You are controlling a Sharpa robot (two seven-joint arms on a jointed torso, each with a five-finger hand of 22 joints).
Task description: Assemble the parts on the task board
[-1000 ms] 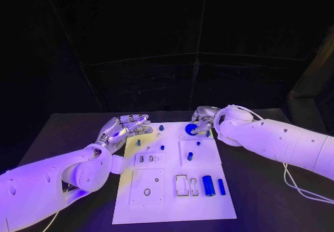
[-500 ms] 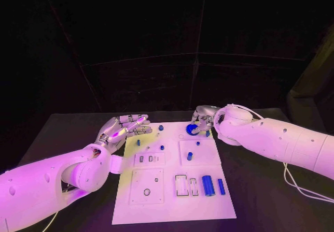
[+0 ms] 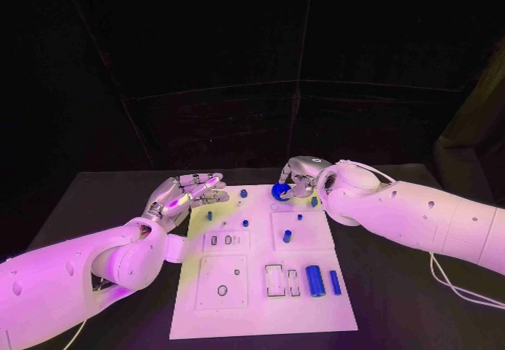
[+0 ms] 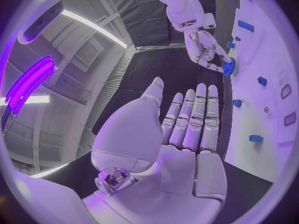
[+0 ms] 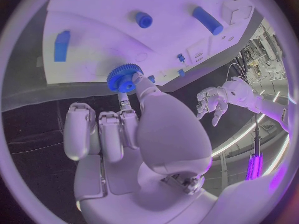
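No readable text, labels or numbers anywhere.

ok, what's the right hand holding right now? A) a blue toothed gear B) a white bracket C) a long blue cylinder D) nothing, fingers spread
A: in the right wrist view the right hand pinches a blue gear with teeth round its rim, at the far edge of the task board; the head view shows the same blue piece at that hand's fingertips.

You have one white task board (image 3: pixel 263 292) on the table, one blue gear (image 3: pixel 281 192) at its far edge, two long blue cylinders (image 3: pixel 314 279) near its right edge, and two hands.
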